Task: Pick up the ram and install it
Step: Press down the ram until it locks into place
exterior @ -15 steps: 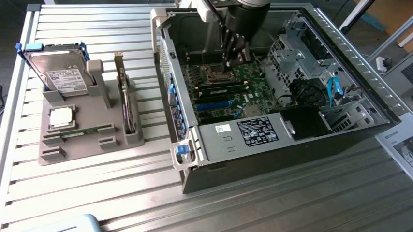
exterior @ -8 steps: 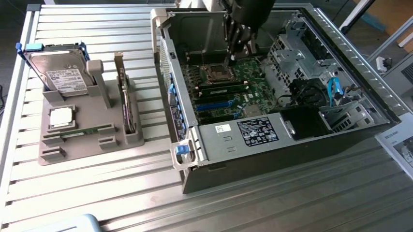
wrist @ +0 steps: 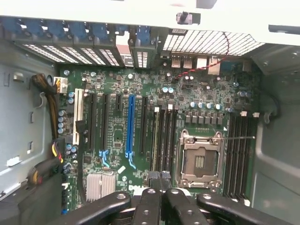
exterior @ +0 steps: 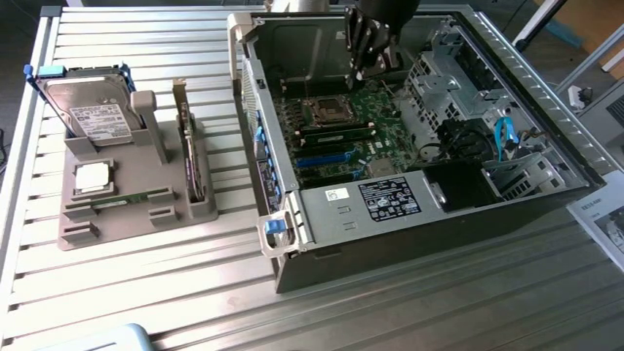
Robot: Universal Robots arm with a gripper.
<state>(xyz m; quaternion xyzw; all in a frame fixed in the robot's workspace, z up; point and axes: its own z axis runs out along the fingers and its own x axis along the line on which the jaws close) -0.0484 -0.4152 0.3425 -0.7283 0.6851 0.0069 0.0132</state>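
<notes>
Gripper (exterior: 359,73) is inside the open PC case (exterior: 546,157), hanging over the motherboard (exterior: 332,124) near the empty CPU socket (exterior: 324,110); fingers (wrist: 149,206) are pinched together with nothing visible between them. In the wrist view the fingertips sit right above the memory slots (wrist: 164,136) next to the CPU socket (wrist: 200,161) (can't tell if a stick is already seated in any of those slots, they all read as dark strips). In the exterior view one ram (exterior: 337,136) looks seated in a slot just below the socket, a green edge with a dark strip. Case contents otherwise: blue PCIe slot (wrist: 130,124), heatsink (wrist: 100,185), power supply with label (exterior: 388,199), blue SATA cable (exterior: 504,137) by the drive cage. Over on the exterior view's left, the grey parts holder (exterior: 117,212) sits on the slatted table (exterior: 439,307), well apart from the case: hard drive (exterior: 93,113) standing in its rear slot, expansion card (exterior: 185,146) upright in the side slot, a square CPU (exterior: 93,178) lying flat in its pocket, and a thin green strip (exterior: 137,199) low in the front groove (too small to call).
</notes>
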